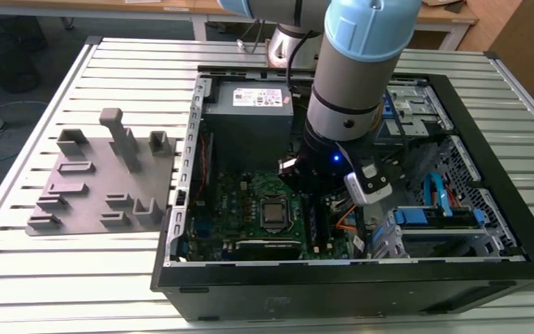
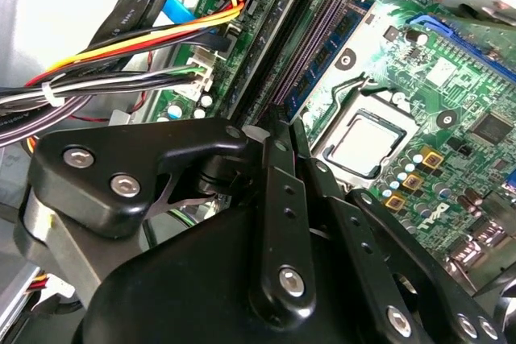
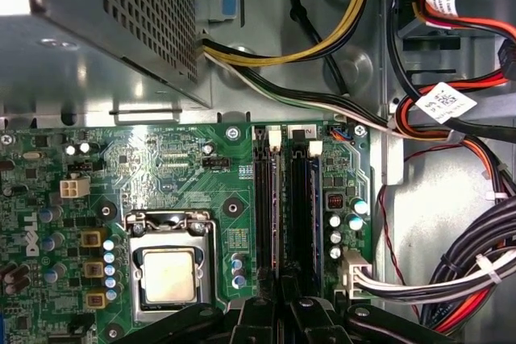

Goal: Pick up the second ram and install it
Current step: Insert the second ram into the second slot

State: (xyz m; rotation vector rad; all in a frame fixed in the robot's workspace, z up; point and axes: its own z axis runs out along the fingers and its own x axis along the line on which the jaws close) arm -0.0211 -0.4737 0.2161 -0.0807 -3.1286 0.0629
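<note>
Gripper [image 2: 276, 128] was down inside the open PC case [image 1: 489, 275], over the motherboard [image 1: 248, 202], at the end of the memory slots. In the second wrist view its fingers [image 2: 274, 199] were drawn v. narrow, nearly together, tips right at the slot ends. Couldn't tell for sure whether anything was pinched between them.

The second ram [image 3: 300, 199]: prob. the long dark stick lying in line w/ the slot row on the cable side, its near end meeting the gripper [image 3: 282, 292] tips. In the second wrist view the same dark strip [image 2: 278, 46] ran away from the fingertips, just beside a bluish slot [image 2: 322, 46] on the CPU side. Whether it was fully seated, couldn't tell.

CPU socket [image 3: 169, 267] sat near the slots, metal lid shut. Cable bundle [image 3: 476, 271], black/red/white, lay on the other side of the slots, apart from the gripper. Power supply box [image 1: 247, 104] sat at the far end of the case.

In the exterior view, arm [image 1: 355, 76] came down steeply into the case. Grey fixture tray [image 1: 100, 177] lay on the slatted tabletop [image 1: 26, 264] to the exterior view's left of the case, well apart from the arm.
</note>
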